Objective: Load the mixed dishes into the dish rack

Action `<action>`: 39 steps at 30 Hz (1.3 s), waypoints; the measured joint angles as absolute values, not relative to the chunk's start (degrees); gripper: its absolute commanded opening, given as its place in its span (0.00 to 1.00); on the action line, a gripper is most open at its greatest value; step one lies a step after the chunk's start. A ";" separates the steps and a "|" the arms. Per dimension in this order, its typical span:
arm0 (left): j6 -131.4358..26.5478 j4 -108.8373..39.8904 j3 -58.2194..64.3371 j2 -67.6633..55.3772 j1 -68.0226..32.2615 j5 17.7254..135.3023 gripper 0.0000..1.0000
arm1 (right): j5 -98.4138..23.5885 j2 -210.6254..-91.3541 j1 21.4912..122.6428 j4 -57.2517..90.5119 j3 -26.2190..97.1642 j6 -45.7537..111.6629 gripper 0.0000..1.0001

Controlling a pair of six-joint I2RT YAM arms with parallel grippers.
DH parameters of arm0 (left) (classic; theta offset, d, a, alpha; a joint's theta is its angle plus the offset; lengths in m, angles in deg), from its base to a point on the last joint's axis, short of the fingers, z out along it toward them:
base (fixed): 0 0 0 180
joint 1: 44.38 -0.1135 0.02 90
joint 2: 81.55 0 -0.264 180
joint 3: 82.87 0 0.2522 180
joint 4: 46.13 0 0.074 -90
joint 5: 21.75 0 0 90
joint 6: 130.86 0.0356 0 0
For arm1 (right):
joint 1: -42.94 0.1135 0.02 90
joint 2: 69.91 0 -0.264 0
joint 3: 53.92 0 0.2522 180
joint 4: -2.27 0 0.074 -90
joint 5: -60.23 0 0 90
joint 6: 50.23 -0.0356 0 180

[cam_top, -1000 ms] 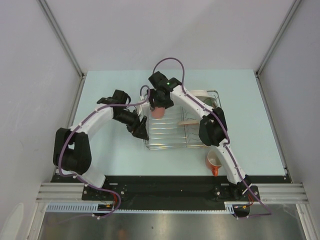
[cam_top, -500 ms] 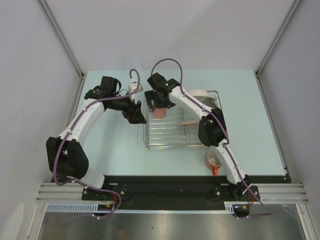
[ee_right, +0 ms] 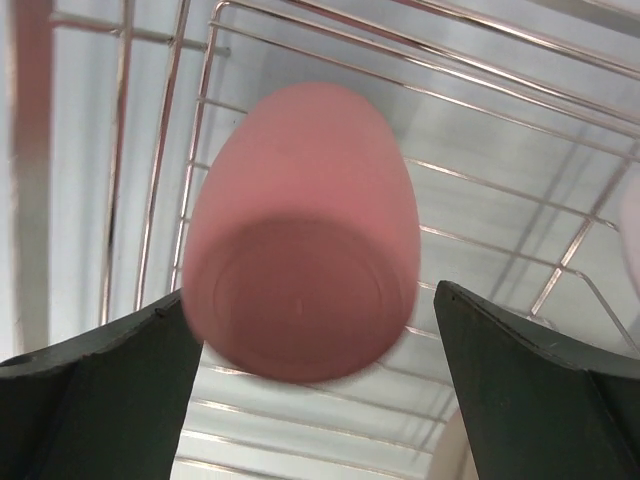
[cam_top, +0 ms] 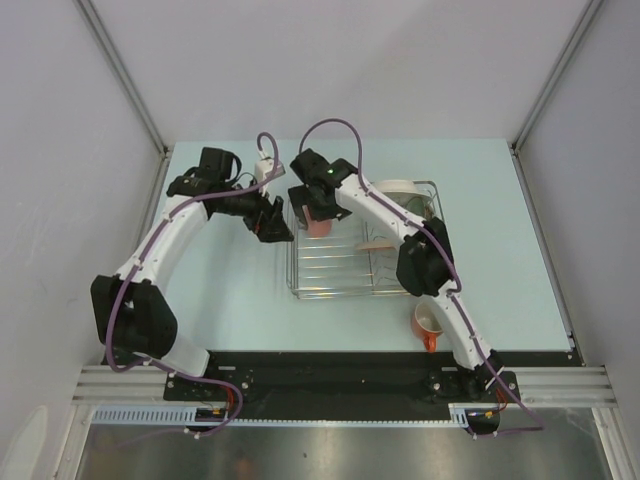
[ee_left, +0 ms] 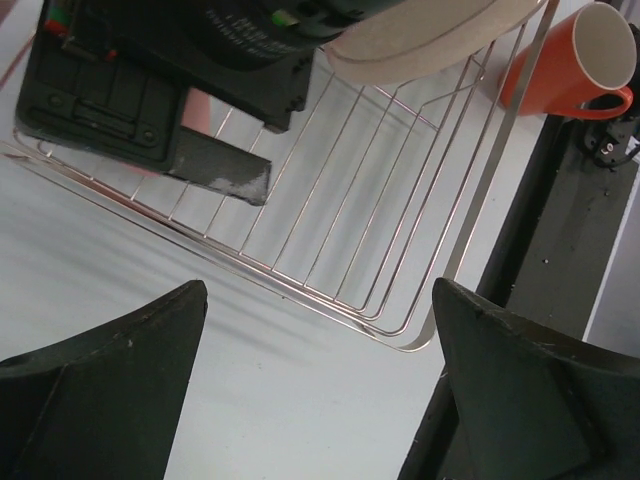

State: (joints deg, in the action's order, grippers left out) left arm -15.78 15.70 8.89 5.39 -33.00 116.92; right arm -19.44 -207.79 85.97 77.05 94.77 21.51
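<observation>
The pink cup (cam_top: 318, 228) sits base up in the far left corner of the silver wire dish rack (cam_top: 340, 280). In the right wrist view the cup (ee_right: 300, 240) lies between the fingers of my right gripper (ee_right: 312, 290); the jaws stand wide with a gap at the right finger. My right gripper (cam_top: 318, 205) hangs just above it. A cream plate (cam_top: 378, 243) stands on edge in the rack. My left gripper (cam_top: 272, 222) is open and empty over the table, left of the rack (ee_left: 330, 250). The orange mug (cam_top: 428, 322) stands in front of the rack.
A white dish (cam_top: 400, 188) rests at the rack's far right end. The orange mug (ee_left: 575, 55) and the cream plate's underside (ee_left: 430, 40) show in the left wrist view. The right arm crosses over the rack's right side. Grey walls enclose the table.
My left arm has drawn back from the rack's left side toward the far left of the table. My right gripper has stayed over the pink cup, shifting only slightly.
</observation>
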 measured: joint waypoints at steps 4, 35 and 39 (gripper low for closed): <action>-15.96 15.86 11.49 5.39 -33.00 115.76 1.00 | -19.05 -202.79 86.14 78.69 94.09 21.42 1.00; -9.40 26.41 36.84 24.99 23.65 80.63 1.00 | 0.53 -113.37 62.67 73.44 33.09 0.35 1.00; -8.88 24.60 40.47 28.25 26.34 79.35 0.99 | 4.16 -107.23 62.67 75.72 32.70 -1.46 1.00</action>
State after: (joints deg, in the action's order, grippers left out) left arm -8.88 24.60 40.47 28.25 26.34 79.35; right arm 4.16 -107.23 62.67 75.72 32.70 -1.46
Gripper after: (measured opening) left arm 0.994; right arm 0.995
